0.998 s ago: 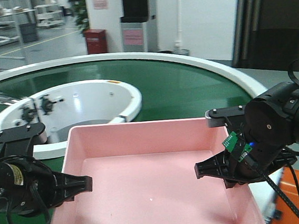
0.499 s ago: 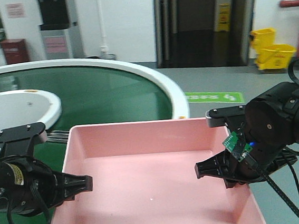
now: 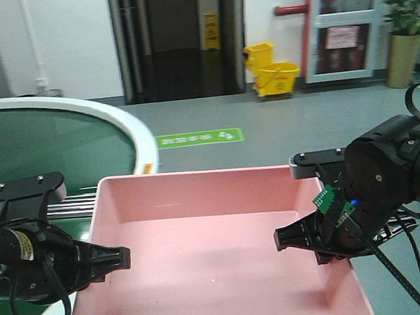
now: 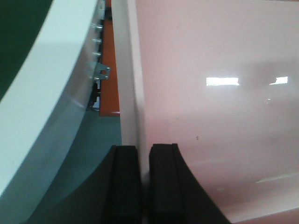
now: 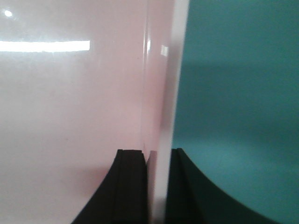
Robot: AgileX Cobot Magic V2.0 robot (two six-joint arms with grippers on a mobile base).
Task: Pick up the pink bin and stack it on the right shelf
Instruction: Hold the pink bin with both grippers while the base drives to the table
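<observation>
The pink bin [image 3: 212, 261] is held up in front of me between both arms, level, and it looks empty inside. My left gripper [image 3: 108, 262] is shut on its left rim; in the left wrist view my left gripper [image 4: 144, 154] has one black finger on each side of the pale wall of the bin [image 4: 219, 93]. My right gripper [image 3: 296, 237] is shut on the right rim; in the right wrist view my right gripper [image 5: 156, 158] clamps the wall of the bin [image 5: 70, 102]. The right shelf is out of view.
The green conveyor belt [image 3: 39, 155] with its white rim curves away at the left. A dark doorway [image 3: 176, 38], a yellow mop bucket [image 3: 272, 68], a green floor sign [image 3: 199, 138] and a potted plant [image 3: 406, 27] lie ahead on the grey floor.
The whole view has swung to the right: the conveyor and white ring slid off to the left, and the doorway, bucket and plant came in. Both grippers keep the same hold on the bin.
</observation>
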